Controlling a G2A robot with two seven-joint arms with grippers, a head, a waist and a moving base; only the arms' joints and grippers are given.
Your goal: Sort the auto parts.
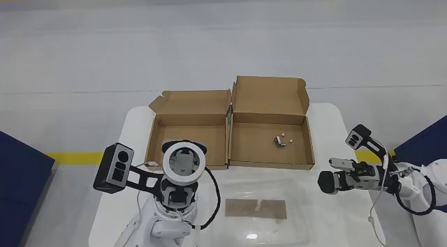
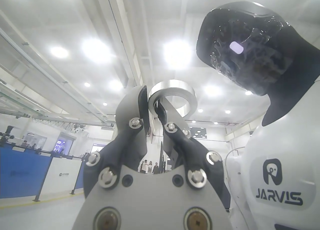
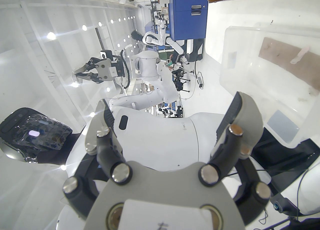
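My left gripper [image 2: 152,105] is shut on the rim of a shiny metal ring [image 2: 172,86] and holds it up in the air, close under the head. From above, the ring [image 1: 167,165] looks large, at the near left of the table, with the left gripper [image 1: 183,159] seen through it. My right gripper [image 1: 325,181] hangs open with nothing in it over the table's right side, beside the clear bin [image 1: 300,219]; its fingers [image 3: 240,108] are spread wide. A few small parts [image 1: 281,138] lie in the right cardboard box [image 1: 251,151].
Two open cardboard boxes stand side by side at the back of the white table; the left box [image 1: 188,151] looks bare inside. The clear plastic bin [image 3: 250,40] at the front holds a brown flat piece [image 1: 255,208]. A blue cabinet [image 3: 190,8] stands off the table.
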